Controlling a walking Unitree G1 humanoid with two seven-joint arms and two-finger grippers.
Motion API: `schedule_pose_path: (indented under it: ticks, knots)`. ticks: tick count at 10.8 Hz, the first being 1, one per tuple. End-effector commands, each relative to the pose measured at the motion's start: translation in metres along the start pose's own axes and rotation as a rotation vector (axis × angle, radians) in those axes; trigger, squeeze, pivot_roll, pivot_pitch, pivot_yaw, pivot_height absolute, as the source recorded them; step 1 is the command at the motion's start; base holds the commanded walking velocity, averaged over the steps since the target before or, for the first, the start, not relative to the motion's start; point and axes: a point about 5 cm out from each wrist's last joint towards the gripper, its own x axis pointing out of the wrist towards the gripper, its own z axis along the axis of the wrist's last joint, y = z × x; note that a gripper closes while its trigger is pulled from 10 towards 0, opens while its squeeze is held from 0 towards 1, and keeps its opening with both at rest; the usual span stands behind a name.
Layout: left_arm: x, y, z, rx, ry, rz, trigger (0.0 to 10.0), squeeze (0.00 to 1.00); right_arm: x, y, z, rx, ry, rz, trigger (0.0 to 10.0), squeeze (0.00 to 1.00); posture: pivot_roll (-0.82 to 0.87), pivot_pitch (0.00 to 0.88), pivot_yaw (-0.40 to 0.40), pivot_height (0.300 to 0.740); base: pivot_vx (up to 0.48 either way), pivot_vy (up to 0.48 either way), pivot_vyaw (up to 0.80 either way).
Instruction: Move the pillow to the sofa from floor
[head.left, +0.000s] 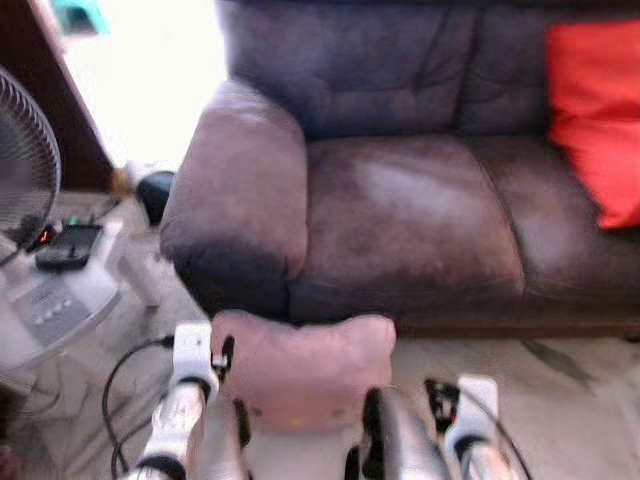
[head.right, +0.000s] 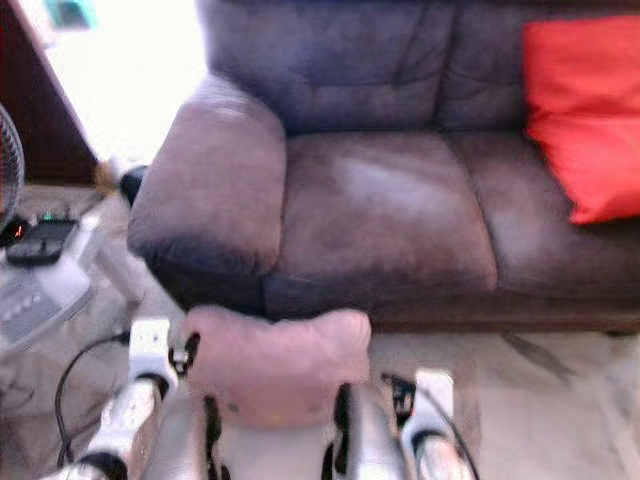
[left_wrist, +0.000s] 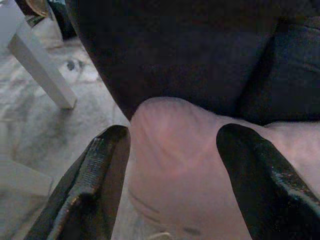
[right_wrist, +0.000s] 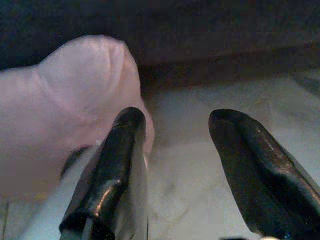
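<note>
Because the pink pillow (head.left: 300, 368) is resting on the floor between the two arms in front of the sofa (head.left: 400, 230), just below the seat edge and clear of the cushions, the main risk is loss of grip before it reaches the seat. On the left, the left gripper (left_wrist: 172, 165) has its fingers spread around the pillow's corner, and they do not appear to be clamped hard; soft filling can compress and slide out. A fan base (head.left: 55, 300) stands on a white stool beside the left arm and a black cable (head.left: 115, 385) hangs from the left gripper, so a sideways step could snag them. Also on the left, the sofa's armrest (head.left: 240, 190) overhangs the lift path and could catch the pillow. On the right, the right gripper (right_wrist: 180, 165) is spread wide, with one finger (right_wrist: 112, 160) beside the pillow's end and the other over bare floor, so that side is not held. The head views show the seat and a red cushion (head.left: 595, 115); the wrist views show the finger placement that those views leave blurred.
</note>
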Motion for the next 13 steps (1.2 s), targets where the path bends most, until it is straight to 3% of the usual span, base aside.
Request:
schedule_pose_path:
  ticks: [1,4,5,6,8,11,13]
  knots:
    - [-0.001,0.008,0.001,-0.002,-0.013,0.027,10.0,0.0,-0.001,0.001,0.0,0.015,-0.013,-0.007,10.0,0.0,0.1,0.09,-0.041,0.569,0.0,0.0,0.0]
    - [-0.003,0.018,0.001,-0.026,-0.029,0.09,10.0,0.0,-0.002,0.003,0.002,0.0,-0.04,0.015,10.0,0.0,0.09,0.079,-0.04,0.569,0.0,0.0,0.0]
    - [-0.004,0.02,0.002,-0.032,-0.036,0.107,10.0,0.0,0.015,0.005,0.032,-0.053,-0.109,0.028,10.0,0.0,0.09,0.073,-0.042,0.569,0.0,0.0,0.0]
    - [-0.004,0.025,0.003,-0.041,-0.047,0.129,10.0,0.0,0.038,0.013,0.087,-0.067,-0.224,0.05,10.0,0.0,0.09,0.069,-0.042,0.569,0.0,0.0,0.0]
    - [-0.003,0.03,0.008,-0.057,-0.068,0.15,10.0,0.0,0.039,0.015,0.092,-0.069,-0.25,0.061,10.0,0.0,0.09,0.061,-0.044,0.569,0.0,0.0,0.0]
    - [0.002,0.024,0.014,-0.055,-0.085,0.131,10.0,0.0,0.039,0.014,0.089,-0.062,-0.225,0.062,10.0,0.0,0.09,0.048,-0.044,0.569,0.0,0.0,0.0]
    - [0.007,0.02,0.039,-0.068,-0.226,0.109,10.0,0.0,0.038,0.015,0.088,-0.057,-0.233,0.058,10.0,0.0,0.09,0.048,-0.045,0.569,0.0,0.0,0.0]
